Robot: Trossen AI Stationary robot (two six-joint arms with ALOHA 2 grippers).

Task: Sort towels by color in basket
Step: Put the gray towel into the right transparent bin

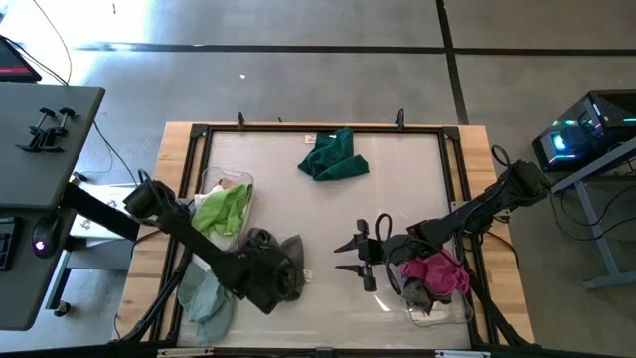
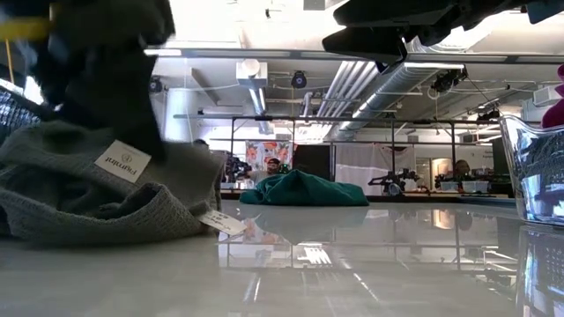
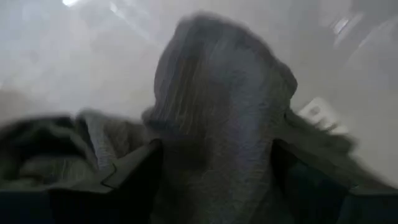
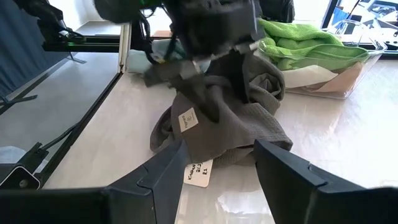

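Your left gripper [image 1: 266,288] sits low in the bottom-left-centre of the high view, right on top of the grey towel [image 1: 283,257]. Fingers are spread wide, with a fold of that towel [image 3: 217,106] bulging up between them. It looks like contact only, not a pinch.

The towel lies bunched on the table [image 1: 397,199], its bulk running from the gripper toward the upper right of the high view. No clear long axis, it's a crumpled heap. In the low view it fills the left side [image 2: 97,189], white tags showing.

The right gripper [image 1: 358,257] is centre-right in the high view, part open and empty, pointing at the same heap [image 4: 217,118] but well apart from it. The left arm is clearly nearer, so it's the left's job.

Where it goes I can't settle:
- clear bin [image 1: 207,189] holding the lime towel [image 1: 224,209], just up-left of the left gripper
- bin [image 1: 459,313] with the magenta towel [image 1: 437,273], lower right
- pale teal towel [image 1: 204,303], loose at lower left
- dark green towel [image 1: 334,156], alone at top centre

If you regrasp, close on the raised fold.
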